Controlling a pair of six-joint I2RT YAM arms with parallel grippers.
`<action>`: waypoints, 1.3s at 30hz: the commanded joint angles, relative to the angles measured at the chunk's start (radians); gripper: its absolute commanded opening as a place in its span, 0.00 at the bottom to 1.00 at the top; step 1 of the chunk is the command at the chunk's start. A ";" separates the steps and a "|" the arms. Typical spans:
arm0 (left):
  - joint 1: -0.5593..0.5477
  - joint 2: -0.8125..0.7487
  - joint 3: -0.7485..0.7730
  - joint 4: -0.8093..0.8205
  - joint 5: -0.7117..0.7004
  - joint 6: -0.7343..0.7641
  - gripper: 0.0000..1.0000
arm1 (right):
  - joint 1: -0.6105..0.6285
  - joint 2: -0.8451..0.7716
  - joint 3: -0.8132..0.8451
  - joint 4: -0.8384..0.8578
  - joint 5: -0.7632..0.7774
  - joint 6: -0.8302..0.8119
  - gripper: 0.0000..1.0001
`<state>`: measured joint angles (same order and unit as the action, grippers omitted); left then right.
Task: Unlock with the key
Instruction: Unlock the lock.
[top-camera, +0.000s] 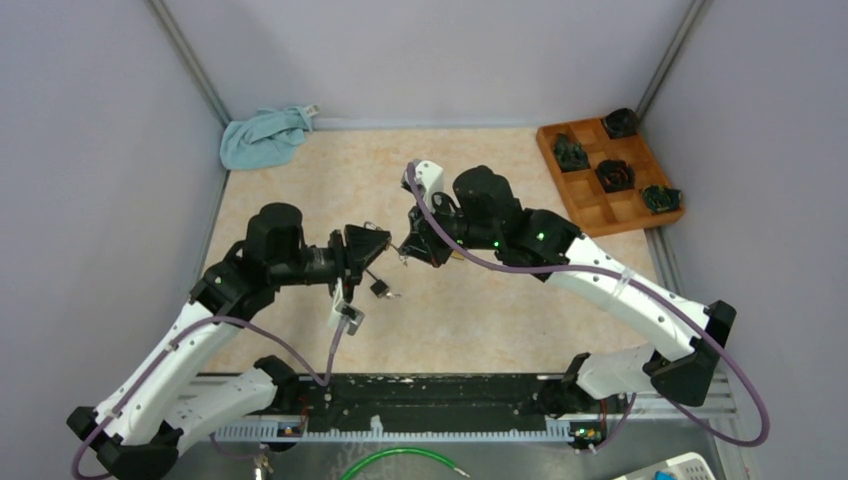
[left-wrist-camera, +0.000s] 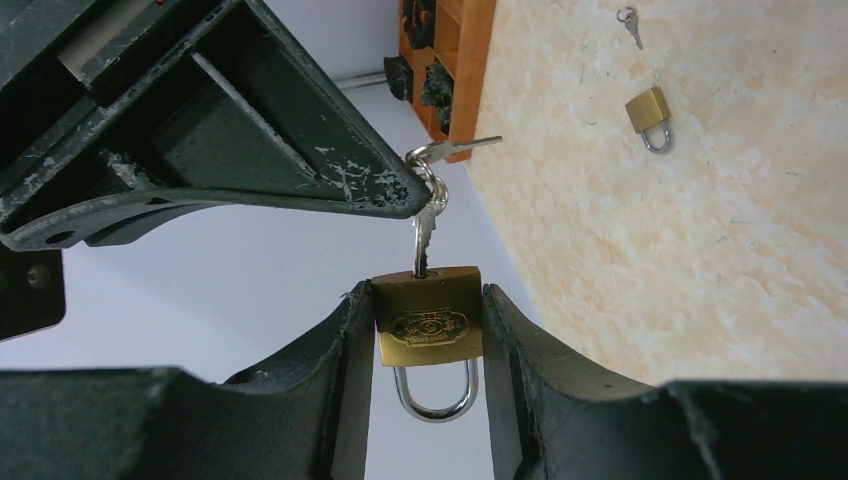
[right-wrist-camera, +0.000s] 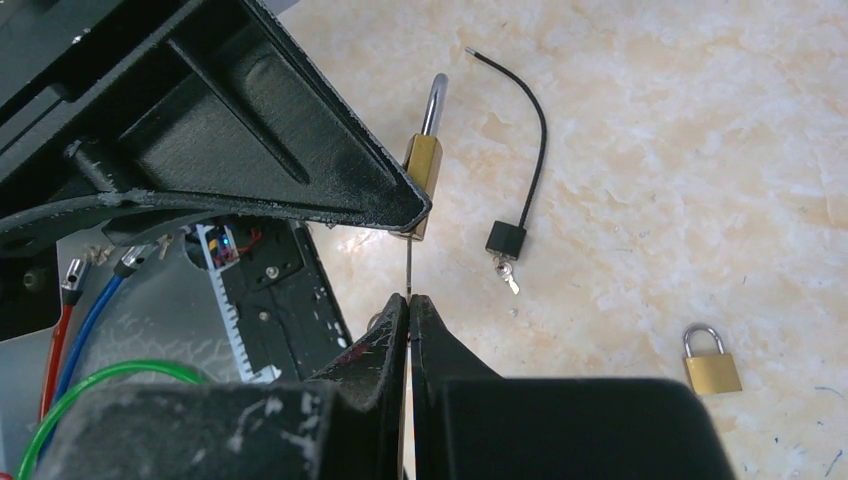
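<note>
- Padlock (left-wrist-camera: 428, 322) is held off the table (top-camera: 480, 320) at mid-scene, between the two arms
- Left gripper (left-wrist-camera: 424, 300) is partly spread, its fingers clamping the padlock's brass sides
- Key (left-wrist-camera: 422, 240) sits in the keyhole, with a ring and a second key attached
- Right gripper (right-wrist-camera: 410, 300) is pressed together, pinching the key
- Spare padlock (right-wrist-camera: 712, 370) lies on the table, further right

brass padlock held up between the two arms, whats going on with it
The left gripper holds the small brass padlock by its body, up off the table. The right gripper is shut on a silver key whose blade sits in the keyhole. The shackle looks seated in the body, so the lock appears not yet opened. A second brass padlock and a black cable lock lie on the beige table.
</note>
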<state>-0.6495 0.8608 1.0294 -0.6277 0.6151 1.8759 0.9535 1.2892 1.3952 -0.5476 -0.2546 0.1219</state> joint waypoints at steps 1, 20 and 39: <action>-0.007 -0.017 -0.001 -0.040 0.036 0.048 0.00 | 0.004 -0.039 0.062 0.060 0.011 -0.007 0.00; -0.007 -0.020 -0.014 0.028 -0.032 -0.024 0.00 | 0.004 -0.059 0.021 0.089 0.012 0.017 0.00; -0.007 -0.010 -0.011 0.062 -0.080 -0.067 0.00 | 0.004 -0.062 -0.033 0.072 -0.008 0.020 0.00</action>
<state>-0.6529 0.8532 1.0180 -0.6044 0.5346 1.8065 0.9535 1.2690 1.3605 -0.4843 -0.2577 0.1566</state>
